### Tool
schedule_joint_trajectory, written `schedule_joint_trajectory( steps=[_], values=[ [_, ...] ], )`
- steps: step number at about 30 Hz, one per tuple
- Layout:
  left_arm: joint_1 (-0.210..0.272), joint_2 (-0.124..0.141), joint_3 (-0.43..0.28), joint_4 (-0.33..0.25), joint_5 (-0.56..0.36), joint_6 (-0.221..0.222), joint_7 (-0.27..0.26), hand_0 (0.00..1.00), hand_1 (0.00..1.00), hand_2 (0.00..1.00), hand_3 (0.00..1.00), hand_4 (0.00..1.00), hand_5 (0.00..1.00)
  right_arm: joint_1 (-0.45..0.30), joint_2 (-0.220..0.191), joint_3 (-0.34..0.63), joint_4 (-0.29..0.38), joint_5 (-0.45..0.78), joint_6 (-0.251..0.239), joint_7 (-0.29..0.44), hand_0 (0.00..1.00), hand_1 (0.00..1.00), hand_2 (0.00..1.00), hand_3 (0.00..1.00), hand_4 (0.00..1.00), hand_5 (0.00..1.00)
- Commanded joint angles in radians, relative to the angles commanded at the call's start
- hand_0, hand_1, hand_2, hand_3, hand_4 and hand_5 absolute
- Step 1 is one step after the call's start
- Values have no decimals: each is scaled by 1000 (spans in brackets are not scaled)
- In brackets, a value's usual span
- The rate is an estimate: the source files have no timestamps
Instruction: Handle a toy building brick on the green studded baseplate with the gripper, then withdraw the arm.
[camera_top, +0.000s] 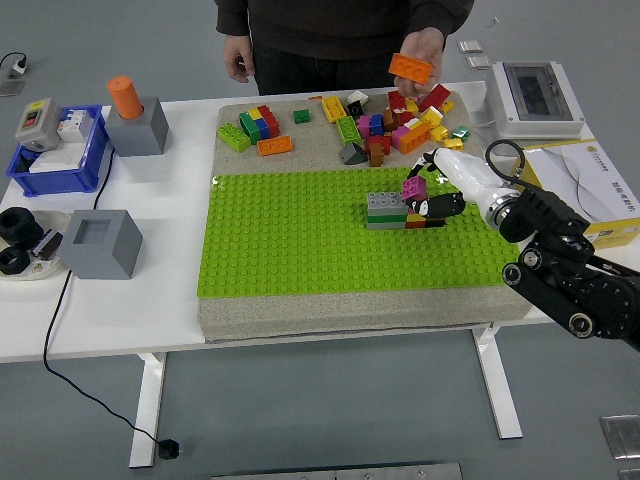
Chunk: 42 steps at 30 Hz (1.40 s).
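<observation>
While closed, hand (436, 197) on magenta brick (414, 188).

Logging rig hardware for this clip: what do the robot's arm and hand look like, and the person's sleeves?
The right arm is black, with round joint housings and a looped black cable; its right hand has a white shell and black fingers. The person's sleeves are dark.

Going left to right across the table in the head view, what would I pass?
Blue plastic bin → grey block with an orange cylinder on top → green studded baseplate → small stack of grey and magenta bricks → right robot hand → white electrical box.
</observation>
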Motion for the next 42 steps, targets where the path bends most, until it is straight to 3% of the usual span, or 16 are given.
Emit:
schedule_joint_trajectory(
  steps=[18,31,42],
  values=[
    [5,-4,1,0,-4,1,2,788,804,755,433,998,878,-3,-36,-22,8,4,7,-5,781,766,795,548,701,174],
    [12,-6,2,0,-7,3,2,788,804,755,433,998,879,-4,-81,-30,65,-25,11,-12,782,765,795,547,704,175],
    [9,-3,0,0,1,1,1,788,804,755,434,998,882,-10,-106,-39,50,-26,17,-12,782,765,794,548,706,178]
  ],
)
